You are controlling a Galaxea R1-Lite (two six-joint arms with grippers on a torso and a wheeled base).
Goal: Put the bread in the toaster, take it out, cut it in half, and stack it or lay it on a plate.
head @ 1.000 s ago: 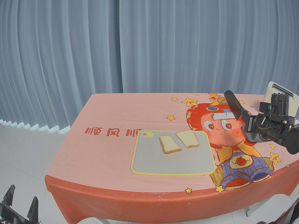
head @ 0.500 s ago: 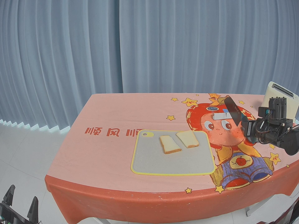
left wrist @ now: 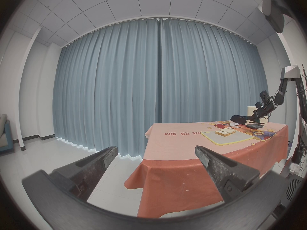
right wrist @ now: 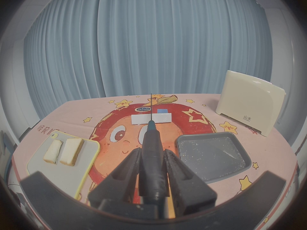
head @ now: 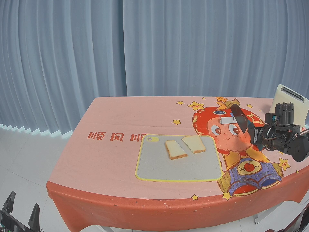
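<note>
Aiming for bare table (head: 112, 158) between the cutting board (head: 167, 169), toaster (right wrist: 251, 101) and dark tray (right wrist: 211, 157) looks the best way to park the knife (head: 239, 116), blade flat, away from the bread halves (head: 175, 149) lying side by side on the board. The right gripper (right wrist: 152, 154) pinches its handle; the left gripper (left wrist: 155, 150) hangs spread. The right wrist view lays out the tray's floor; the head view, the blade's upward tilt.
</note>
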